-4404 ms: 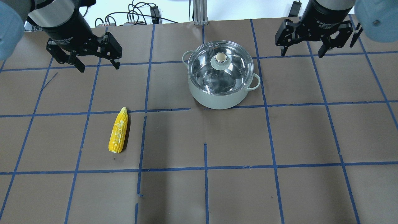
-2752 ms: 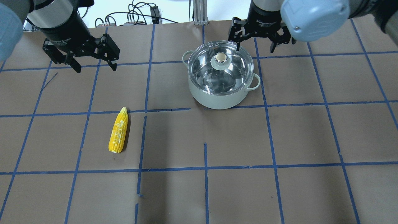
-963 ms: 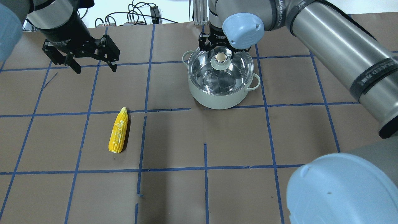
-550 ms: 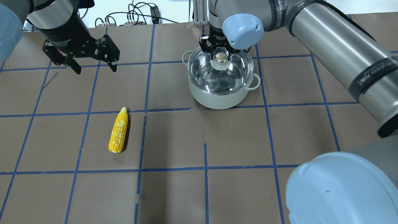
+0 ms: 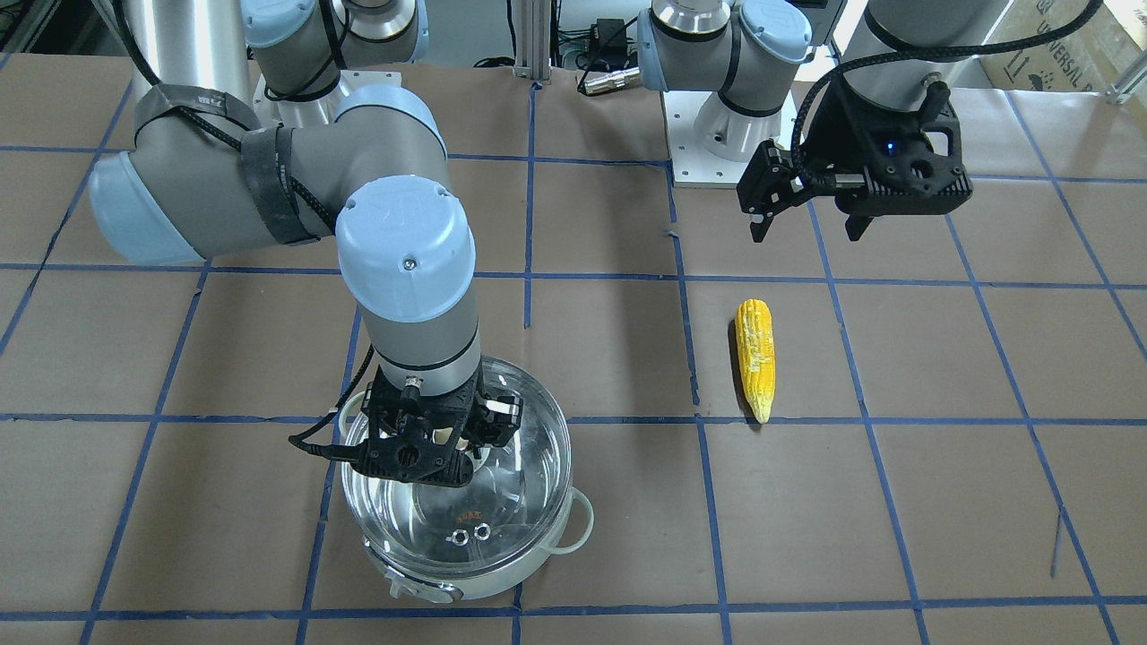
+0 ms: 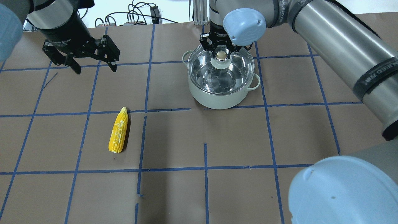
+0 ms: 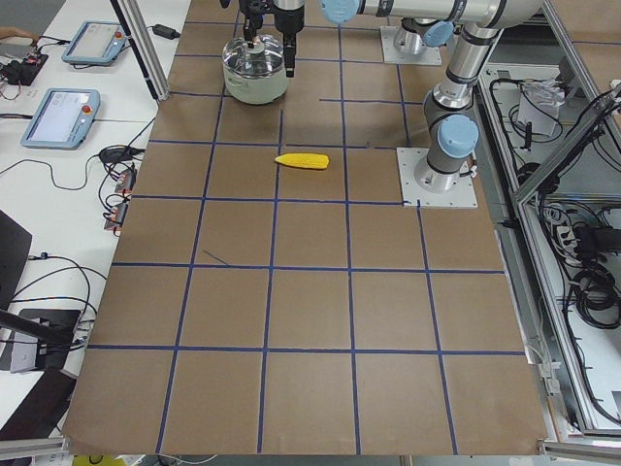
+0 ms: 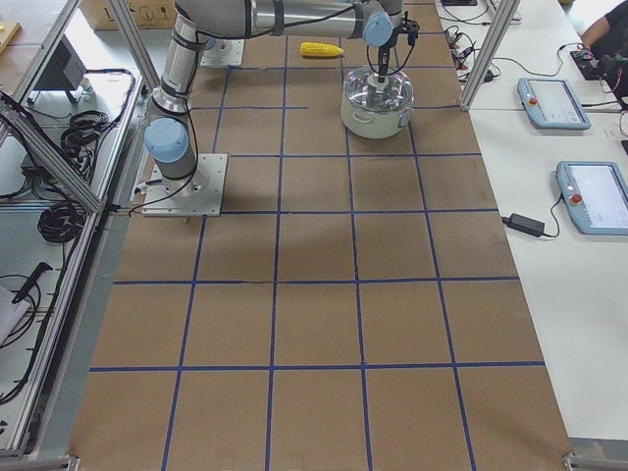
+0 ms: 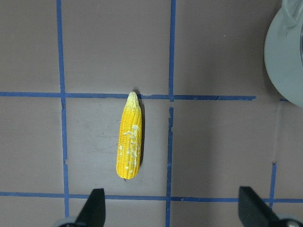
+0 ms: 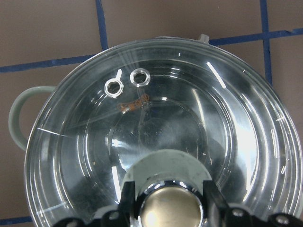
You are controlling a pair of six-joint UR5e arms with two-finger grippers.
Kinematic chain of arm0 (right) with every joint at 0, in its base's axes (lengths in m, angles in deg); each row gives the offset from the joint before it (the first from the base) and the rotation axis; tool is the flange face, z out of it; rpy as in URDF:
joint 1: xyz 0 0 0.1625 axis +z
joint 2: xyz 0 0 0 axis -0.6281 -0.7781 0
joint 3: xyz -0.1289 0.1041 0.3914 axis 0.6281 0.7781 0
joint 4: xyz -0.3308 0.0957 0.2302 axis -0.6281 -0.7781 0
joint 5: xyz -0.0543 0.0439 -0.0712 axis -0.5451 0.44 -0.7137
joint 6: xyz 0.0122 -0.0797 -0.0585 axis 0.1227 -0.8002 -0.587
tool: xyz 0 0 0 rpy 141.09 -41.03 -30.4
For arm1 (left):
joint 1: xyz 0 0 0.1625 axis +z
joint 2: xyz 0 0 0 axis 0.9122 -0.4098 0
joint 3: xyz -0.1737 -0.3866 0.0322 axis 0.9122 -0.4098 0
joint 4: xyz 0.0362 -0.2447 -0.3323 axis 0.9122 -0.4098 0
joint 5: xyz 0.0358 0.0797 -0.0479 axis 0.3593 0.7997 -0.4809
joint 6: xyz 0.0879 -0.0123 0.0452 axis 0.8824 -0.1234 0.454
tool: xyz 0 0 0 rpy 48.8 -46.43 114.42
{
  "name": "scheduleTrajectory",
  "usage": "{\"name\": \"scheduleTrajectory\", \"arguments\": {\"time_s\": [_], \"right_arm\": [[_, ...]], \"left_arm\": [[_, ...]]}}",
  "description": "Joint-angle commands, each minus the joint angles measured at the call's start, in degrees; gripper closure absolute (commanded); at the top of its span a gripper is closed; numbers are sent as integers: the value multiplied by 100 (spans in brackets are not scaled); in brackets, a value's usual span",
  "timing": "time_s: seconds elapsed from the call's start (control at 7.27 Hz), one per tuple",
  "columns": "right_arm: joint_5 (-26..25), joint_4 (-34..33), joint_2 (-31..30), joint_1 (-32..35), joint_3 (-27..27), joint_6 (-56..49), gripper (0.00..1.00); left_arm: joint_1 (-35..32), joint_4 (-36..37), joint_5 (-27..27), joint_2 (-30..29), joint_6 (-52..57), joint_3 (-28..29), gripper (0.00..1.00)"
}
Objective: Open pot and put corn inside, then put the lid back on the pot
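One lid (image 6: 236,74) covers the pot (image 6: 217,99) at the far middle of the desk (image 6: 236,140). The right wrist and top views show the right gripper's (image 6: 221,53) fingers (image 10: 126,198) clenched on its knob (image 10: 171,208); a second ago they stood spread. The corn (image 6: 118,130) lies outside the pot, near the left gripper's (image 6: 94,67) released fingers.

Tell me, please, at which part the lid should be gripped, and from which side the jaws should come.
Grip the knob at the centre of the lid, coming straight down from above. The glass dome is wide and smooth, and its rim sits on the pot, so only the raised knob fits between jaws. The right gripper grips it so.
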Motion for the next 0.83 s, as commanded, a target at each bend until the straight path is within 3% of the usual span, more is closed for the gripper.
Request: {"name": "scheduleTrajectory", "arguments": {"time_s": [0.0, 0.69], "right_arm": [[4, 170, -100, -9, 27, -7, 53], [13, 1311, -634, -272, 554, -164, 54]], "left_arm": [[2, 4, 0, 1, 0, 8, 0], [89, -190, 18, 1, 446, -307, 0]]}}
